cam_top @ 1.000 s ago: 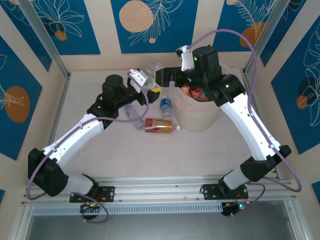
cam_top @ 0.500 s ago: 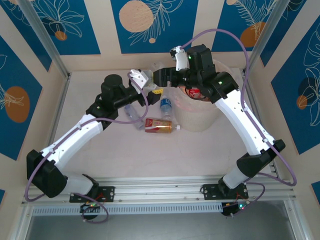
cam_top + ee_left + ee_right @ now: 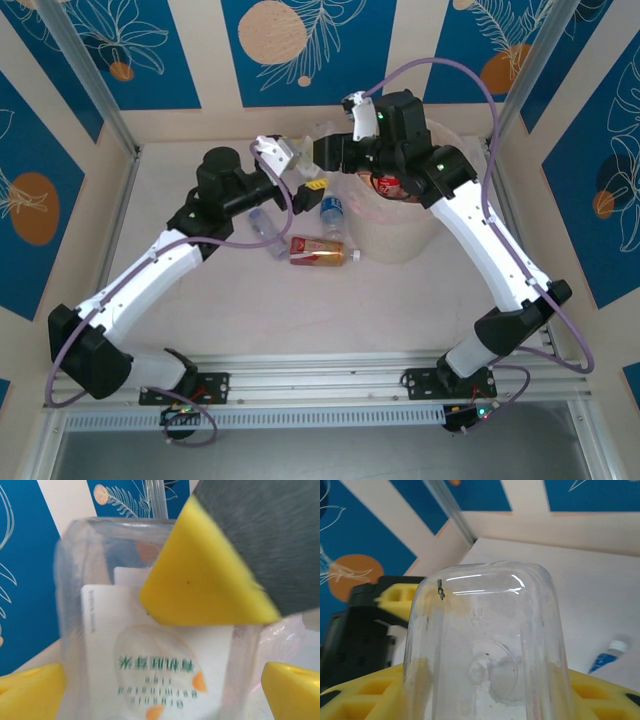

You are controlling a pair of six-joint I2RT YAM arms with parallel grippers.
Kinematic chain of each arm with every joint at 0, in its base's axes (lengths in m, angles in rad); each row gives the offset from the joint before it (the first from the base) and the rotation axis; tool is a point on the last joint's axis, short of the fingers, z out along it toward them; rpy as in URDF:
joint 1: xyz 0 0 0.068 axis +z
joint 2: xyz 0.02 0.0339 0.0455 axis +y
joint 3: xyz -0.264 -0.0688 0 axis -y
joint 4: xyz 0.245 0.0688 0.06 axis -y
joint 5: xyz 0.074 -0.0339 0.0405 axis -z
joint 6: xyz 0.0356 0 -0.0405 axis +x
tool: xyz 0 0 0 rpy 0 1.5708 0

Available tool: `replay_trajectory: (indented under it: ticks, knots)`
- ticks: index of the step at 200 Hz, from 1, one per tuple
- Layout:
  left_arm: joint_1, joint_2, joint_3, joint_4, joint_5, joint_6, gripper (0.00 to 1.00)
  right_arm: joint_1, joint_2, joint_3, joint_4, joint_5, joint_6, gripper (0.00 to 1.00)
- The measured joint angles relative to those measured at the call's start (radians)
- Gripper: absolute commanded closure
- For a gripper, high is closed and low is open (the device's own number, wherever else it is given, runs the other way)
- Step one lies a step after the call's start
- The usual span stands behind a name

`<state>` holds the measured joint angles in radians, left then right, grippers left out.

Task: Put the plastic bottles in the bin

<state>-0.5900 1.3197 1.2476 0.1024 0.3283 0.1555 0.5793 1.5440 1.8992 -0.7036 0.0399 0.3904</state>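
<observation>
Handover point, just off the left side of the bin (image 3: 440, 225). The clear bottle (image 3: 100, 630) hangs in the air between the two wrists. Its long axis runs roughly along the line from one wrist to the other, base end toward the right wrist camera and upside-down white label toward the left one. The right gripper (image 3: 490, 692) has its yellow pads pressed against both sides of the bottle, clamped as far as I can judge. The left gripper (image 3: 162, 692) has its jaws spread wide, one fingertip at each flank and a sliver of daylight on one side (contact on the other side is too close to call). The bin lies to the right of the bottle, under the right arm, so the right arm is the nearer carrier. The likely next move is a short swing rightward over the rim. The risk is the bottle pivoting in a grip taken near one end.
</observation>
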Motion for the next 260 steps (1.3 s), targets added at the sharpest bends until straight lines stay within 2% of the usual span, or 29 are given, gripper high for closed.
replay_trajectory:
  ticks: [58,106,135,168,205,229,260]
  knots:
    - [-0.003,-0.129,-0.044,0.024,-0.076,-0.036,0.01,-0.126,-0.195,-0.089,0.076,0.18,0.011,0.74]
    - [-0.003,-0.137,-0.052,-0.015,-0.232,-0.087,0.01,-0.217,-0.337,-0.194,0.136,0.373,0.079,0.74]
    - [-0.003,-0.123,-0.051,-0.053,-0.304,-0.114,0.0,-0.268,-0.339,-0.263,0.158,0.387,0.147,0.74]
    - [-0.003,-0.092,-0.049,-0.101,-0.357,-0.143,0.01,-0.275,-0.326,-0.358,0.198,0.371,0.232,0.75]
    - [-0.001,-0.073,-0.049,-0.134,-0.383,-0.167,0.0,-0.277,-0.367,-0.541,0.306,0.377,0.34,0.76]
    - [-0.001,-0.072,-0.049,-0.141,-0.389,-0.177,0.01,-0.294,-0.426,-0.663,0.369,0.39,0.423,0.73]
    - [0.0,-0.072,-0.049,-0.146,-0.401,-0.184,0.01,-0.356,-0.454,-0.699,0.386,0.391,0.513,0.69]
